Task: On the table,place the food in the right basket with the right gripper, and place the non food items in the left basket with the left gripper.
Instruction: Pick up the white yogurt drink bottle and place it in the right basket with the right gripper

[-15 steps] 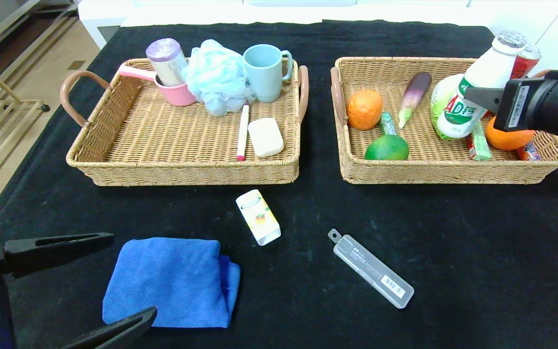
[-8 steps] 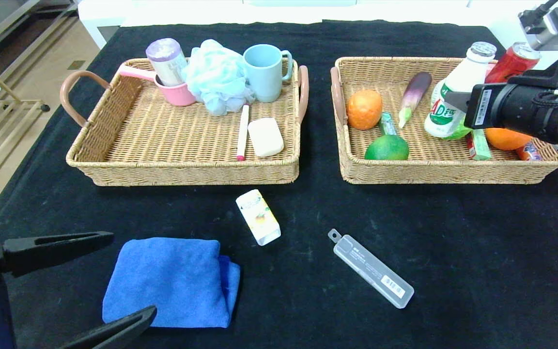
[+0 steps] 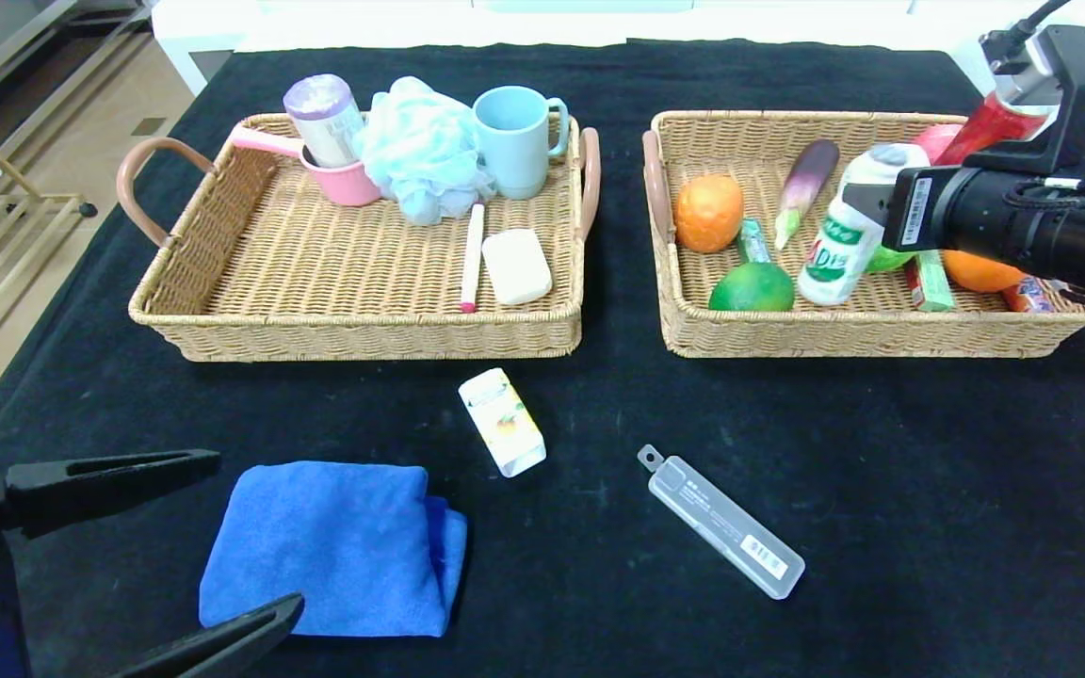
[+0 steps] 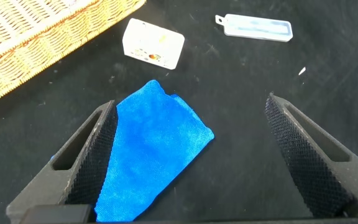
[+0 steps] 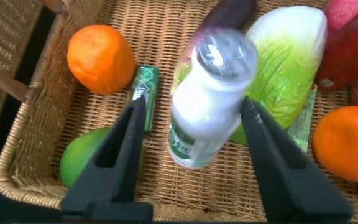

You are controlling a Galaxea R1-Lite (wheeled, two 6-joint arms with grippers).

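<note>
My right gripper hangs over the right basket and is open. The white bottle with the green-red label stands tilted in the basket between the fingers, with a gap on each side in the right wrist view. The cabbage lies behind it. My left gripper is open at the near left, low over the folded blue towel, also in the left wrist view. The white-yellow carton and the clear plastic case lie on the black table.
The left basket holds a pink cup, a blue mug, a bath puff, a pen and a soap bar. The right basket also holds two oranges, a green fruit, an eggplant and a red can.
My right gripper has carried the bottle down and toward the basket's middle and opened its fingers. The bottle now sits tilted in the basket. The left arm has not moved.
</note>
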